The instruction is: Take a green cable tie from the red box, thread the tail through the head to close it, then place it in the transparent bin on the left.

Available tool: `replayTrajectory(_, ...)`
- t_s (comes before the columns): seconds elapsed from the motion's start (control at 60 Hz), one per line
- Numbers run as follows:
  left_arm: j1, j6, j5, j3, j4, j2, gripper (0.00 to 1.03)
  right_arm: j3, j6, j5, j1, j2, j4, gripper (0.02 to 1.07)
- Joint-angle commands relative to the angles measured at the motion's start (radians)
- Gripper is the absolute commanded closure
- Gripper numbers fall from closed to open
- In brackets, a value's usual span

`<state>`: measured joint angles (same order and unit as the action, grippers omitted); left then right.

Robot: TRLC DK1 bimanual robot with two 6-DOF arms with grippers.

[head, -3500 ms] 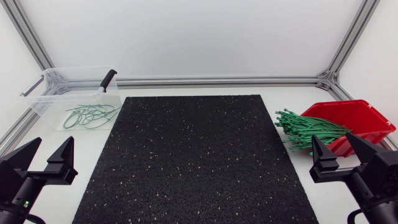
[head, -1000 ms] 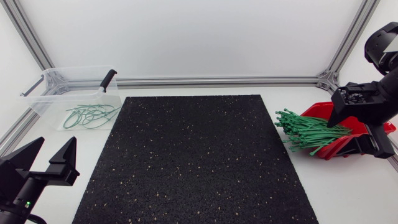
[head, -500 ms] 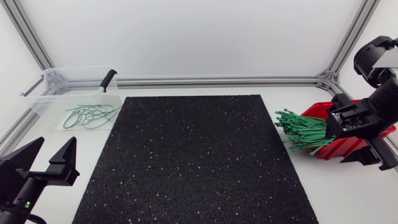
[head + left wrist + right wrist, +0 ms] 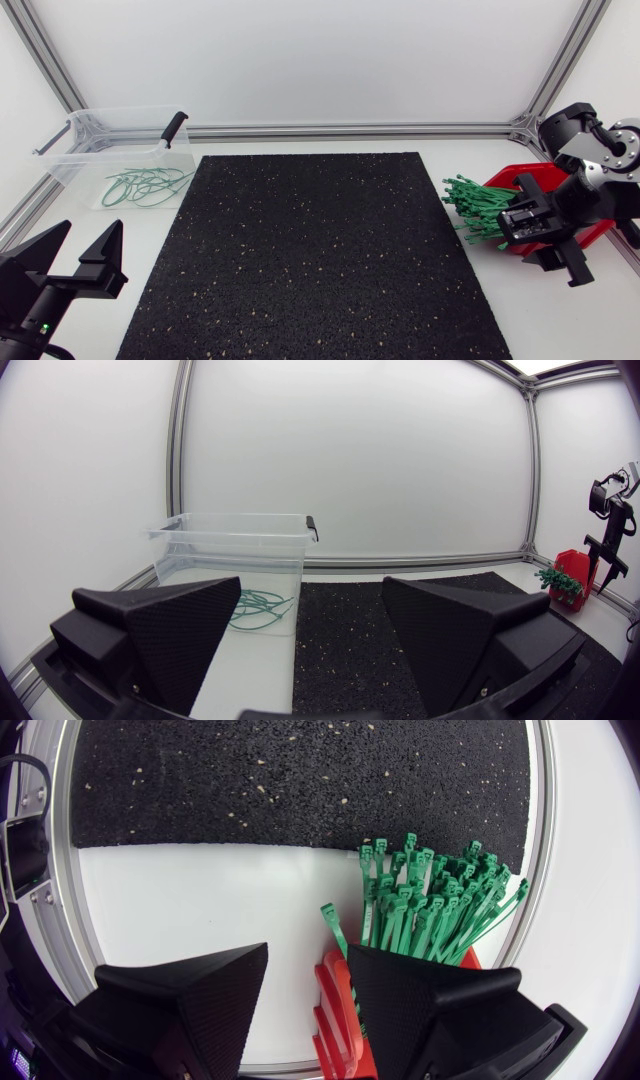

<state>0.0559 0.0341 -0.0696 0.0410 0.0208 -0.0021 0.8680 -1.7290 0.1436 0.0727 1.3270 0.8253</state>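
Head view puts your right pincer (image 4: 545, 240) over the near end of the red box (image 4: 503, 177), at the right edge of the counter (image 4: 560, 320). The bundle of green cable ties (image 4: 488, 208) sticks out of the box towards the black mat (image 4: 320, 250). From the right wrist view, the fingers are closing with a green tie between them. The heads of the ties fan out just ahead of them, and one loose tie lies a little to the side of the bundle. I judge that no tie is gripped yet.

Your left pincer (image 4: 310, 600) is parked at the near left corner of the counter. It is spread wide and empty, and it looks across at the transparent bin (image 4: 75, 150).

That bin already holds several looped green ties (image 4: 145, 185), so some closed ties are in place. For the tie in hand, though, every step is left. You need to pinch a single tie out of the bundle, bring it over the mat, feed the tail through the head, and carry it to the bin. Separating one tie from that dense fan looks like the fiddly part.
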Motion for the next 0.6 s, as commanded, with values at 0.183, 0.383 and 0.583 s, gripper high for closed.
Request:
replayTrajectory(0.183, -0.005, 0.023, 0.004, -0.041, -0.018, -0.001, 0.05, -0.055, -0.024, 0.030, -0.002, 0.060, -0.112, 0.48)
replayTrajectory(0.383, -0.005, 0.023, 0.004, -0.041, -0.018, -0.001, 0.05, -0.078, -0.026, 0.036, -0.001, 0.086, -0.166, 0.61)
replayTrajectory(0.583, -0.007, 0.023, 0.004, -0.041, -0.018, 0.001, 0.05, -0.092, -0.029, 0.057, 0.009, 0.106, -0.216, 0.62)
